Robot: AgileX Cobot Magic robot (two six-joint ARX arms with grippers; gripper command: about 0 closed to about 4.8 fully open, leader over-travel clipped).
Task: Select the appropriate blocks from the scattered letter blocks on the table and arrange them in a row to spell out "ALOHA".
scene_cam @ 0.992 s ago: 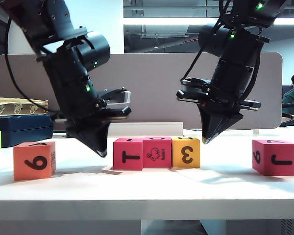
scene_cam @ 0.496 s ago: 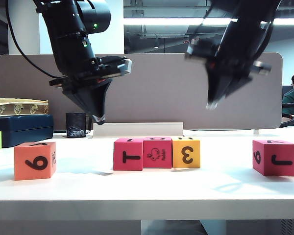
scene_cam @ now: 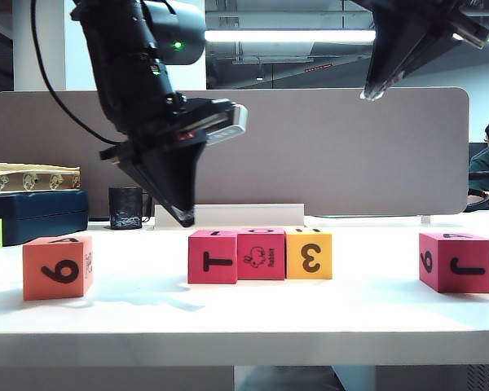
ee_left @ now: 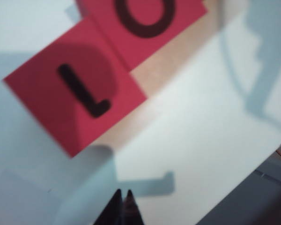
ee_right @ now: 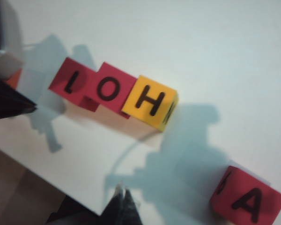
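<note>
Three letter blocks stand touching in a row mid-table: a crimson one point(scene_cam: 213, 257) with L on top point(ee_left: 75, 96), a crimson one point(scene_cam: 262, 254) with O on top point(ee_left: 143, 23), and a yellow one point(scene_cam: 309, 254) with H on top point(ee_right: 150, 102). An orange block point(scene_cam: 57, 267) sits apart at the left. Another crimson block point(scene_cam: 455, 261), with A on top point(ee_right: 248, 200), sits apart at the right. My left gripper point(scene_cam: 183, 218) hangs shut and empty above and just in front of the row's left end. High up, my right gripper point(scene_cam: 367, 95) is shut and empty.
The white table point(scene_cam: 244, 318) has a thick front edge. At the back left a dark blue case point(scene_cam: 33, 213) carries a pale box point(scene_cam: 33, 176), with a black cup point(scene_cam: 125, 208) beside it. A grey partition point(scene_cam: 326, 147) and a low white bar point(scene_cam: 228, 214) run behind the blocks.
Both grippers have lifted off the table. The right one climbed to the top of the exterior view; the left rose and drifted slightly right. The blocks have not moved.
</note>
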